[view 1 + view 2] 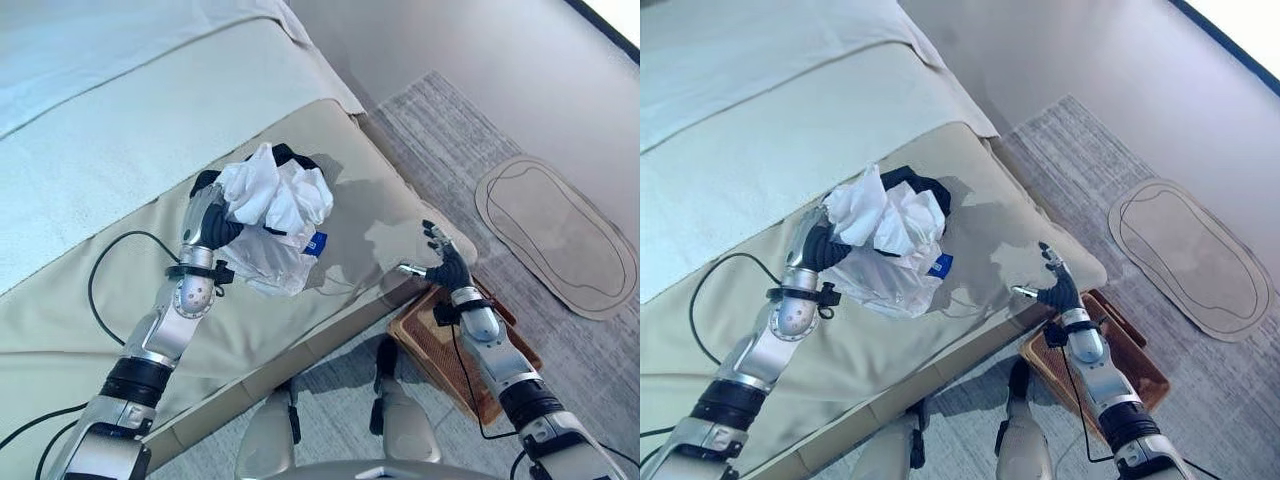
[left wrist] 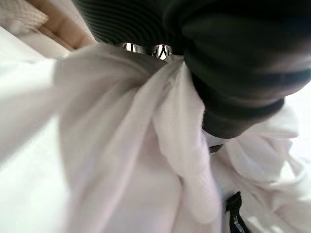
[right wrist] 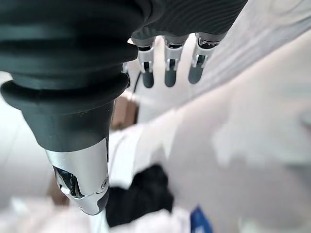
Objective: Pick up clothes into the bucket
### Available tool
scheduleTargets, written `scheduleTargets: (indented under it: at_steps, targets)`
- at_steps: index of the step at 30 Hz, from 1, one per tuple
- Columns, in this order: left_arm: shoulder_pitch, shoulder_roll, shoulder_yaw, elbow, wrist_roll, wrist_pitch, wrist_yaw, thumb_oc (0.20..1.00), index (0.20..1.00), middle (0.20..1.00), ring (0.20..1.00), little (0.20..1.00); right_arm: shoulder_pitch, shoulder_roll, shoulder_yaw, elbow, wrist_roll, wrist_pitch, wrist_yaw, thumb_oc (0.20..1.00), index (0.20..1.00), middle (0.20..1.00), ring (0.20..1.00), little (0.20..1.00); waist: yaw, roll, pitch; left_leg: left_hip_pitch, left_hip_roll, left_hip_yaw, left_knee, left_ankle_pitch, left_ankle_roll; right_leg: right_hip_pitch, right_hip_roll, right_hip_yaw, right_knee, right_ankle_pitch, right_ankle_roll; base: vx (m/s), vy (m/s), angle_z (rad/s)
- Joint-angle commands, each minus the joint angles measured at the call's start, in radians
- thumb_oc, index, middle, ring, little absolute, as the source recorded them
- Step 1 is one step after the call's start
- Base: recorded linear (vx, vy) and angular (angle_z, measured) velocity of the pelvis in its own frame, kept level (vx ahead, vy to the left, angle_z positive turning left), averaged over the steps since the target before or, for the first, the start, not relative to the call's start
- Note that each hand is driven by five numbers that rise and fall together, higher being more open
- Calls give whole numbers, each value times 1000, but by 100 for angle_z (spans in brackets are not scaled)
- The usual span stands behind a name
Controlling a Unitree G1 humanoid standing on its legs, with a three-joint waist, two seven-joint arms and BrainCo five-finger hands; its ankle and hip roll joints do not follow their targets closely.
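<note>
Clothes, a white bundle with dark fabric in it, sit bunched in the left hand above the bed, fingers buried in cloth and apparently closed on it. The woven bucket lies to the right and nearer, on the floor beside the bed's edge. The right hand hovers over it, fingers spread, holding nothing.

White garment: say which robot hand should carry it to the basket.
Left. The left robot hand already grips the white garment above the bed; the right robot hand hangs open above the basket.
</note>
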Motion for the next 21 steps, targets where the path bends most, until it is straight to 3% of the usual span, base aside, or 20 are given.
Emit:
scheduleTargets:
  at_steps: [1, 6, 14, 21]
  targets:
    - [-73, 19, 12, -134, -143, -121, -33, 200, 200, 200, 200, 200, -39, -8, 61, -62, -23, -23, 59, 1000, 1000, 1000, 1000, 1000, 13, -13, -103, -24, 31, -16, 9, -7, -31, 15, -83, -20, 65, -12, 86, 71, -31, 9]
    - [-135, -5, -47, -189, -277, -128, -95, 200, 200, 200, 200, 200, -71, 9, 143, -114, -15, -19, 118, 1000, 1000, 1000, 1000, 1000, 18, -13, -129, 20, 35, -15, -6, -11, -29, 56, -72, -31, 53, -23, 84, 55, -21, 4]
    - [-217, -30, -120, -213, -285, -112, -127, 200, 200, 200, 200, 200, -85, 64, 231, -168, 2, 3, 172, 1000, 1000, 1000, 1000, 1000, 22, -11, -160, 76, 38, -3, -23, -20, -26, 102, -62, -33, 44, -34, 82, 62, -10, 0]
    - [-248, -89, -182, -245, -321, -93, -131, 200, 200, 200, 200, 200, -155, 178, 310, -116, 57, 37, 157, 1000, 1000, 1000, 1000, 1000, 31, -11, -177, 102, 38, 2, -30, -25, -21, 125, -59, -31, 36, -36, 79, 20, -4, -1]
